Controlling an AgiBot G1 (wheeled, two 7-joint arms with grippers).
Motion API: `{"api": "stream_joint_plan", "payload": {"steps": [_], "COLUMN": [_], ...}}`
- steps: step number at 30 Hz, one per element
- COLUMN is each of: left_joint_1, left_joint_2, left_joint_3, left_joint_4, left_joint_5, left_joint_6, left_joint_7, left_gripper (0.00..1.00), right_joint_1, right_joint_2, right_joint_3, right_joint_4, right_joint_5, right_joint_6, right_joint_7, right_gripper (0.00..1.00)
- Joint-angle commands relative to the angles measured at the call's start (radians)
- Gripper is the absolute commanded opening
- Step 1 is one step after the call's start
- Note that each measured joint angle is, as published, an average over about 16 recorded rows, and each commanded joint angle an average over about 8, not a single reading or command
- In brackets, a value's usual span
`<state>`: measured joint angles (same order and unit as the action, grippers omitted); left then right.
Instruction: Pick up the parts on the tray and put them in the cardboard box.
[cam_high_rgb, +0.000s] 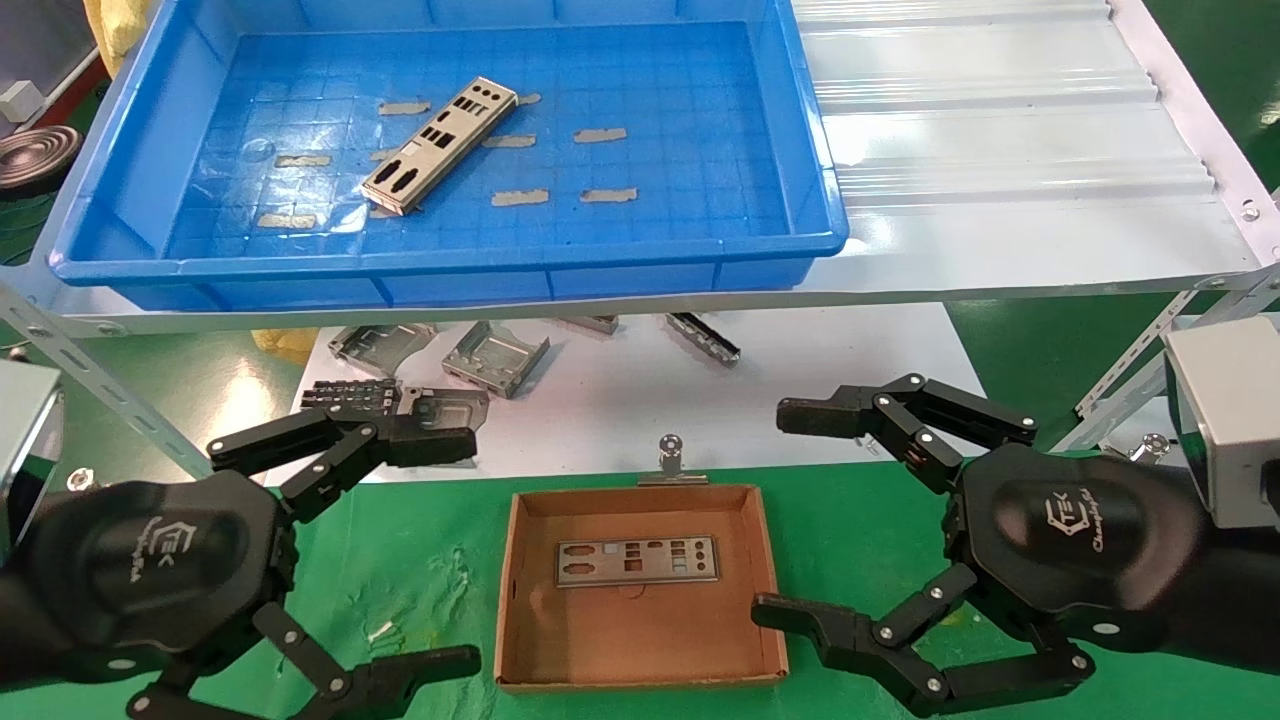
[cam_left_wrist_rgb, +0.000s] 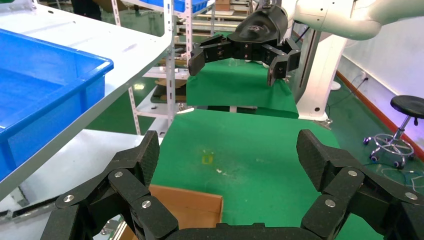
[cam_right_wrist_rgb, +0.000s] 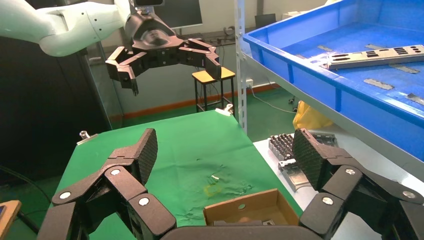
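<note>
Beside the box both tools, left and right, hang spread, empty; the flat part in the tray could slip from a pinch.

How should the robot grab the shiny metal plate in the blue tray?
Probably from above, pinching the plate across its narrow width near the middle. It lies flat and diagonal on the tray floor, so its long edges are the only graspable sides. Both the left tool and right tool are open.

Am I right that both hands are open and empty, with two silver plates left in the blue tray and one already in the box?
Not quite: the head view shows one plate in the blue tray. The rest holds: left hand, right hand, box.
</note>
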<state>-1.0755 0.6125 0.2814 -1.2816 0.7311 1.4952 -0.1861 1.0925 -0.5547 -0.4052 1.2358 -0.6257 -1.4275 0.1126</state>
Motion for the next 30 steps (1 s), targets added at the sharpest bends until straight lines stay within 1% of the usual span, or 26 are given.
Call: {"api": "stream_joint_plan", "payload": {"steps": [1, 30], "left_joint_1": [0.000, 0.000], "left_joint_2": [0.000, 0.000], "left_joint_3": [0.000, 0.000], "left_joint_4": [0.000, 0.000], "left_joint_5": [0.000, 0.000], "left_joint_6": [0.000, 0.000], "left_joint_7": [0.000, 0.000], "left_gripper": [1.00, 1.00], "right_joint_1": [0.000, 0.000], "right_joint_2": [0.000, 0.000], "right_joint_3": [0.000, 0.000], "right_joint_4": [0.000, 0.000], "right_joint_5": [0.000, 0.000], "right_joint_6": [0.000, 0.000], "right_joint_7": [0.000, 0.000], "right_gripper": [1.00, 1.00]}}
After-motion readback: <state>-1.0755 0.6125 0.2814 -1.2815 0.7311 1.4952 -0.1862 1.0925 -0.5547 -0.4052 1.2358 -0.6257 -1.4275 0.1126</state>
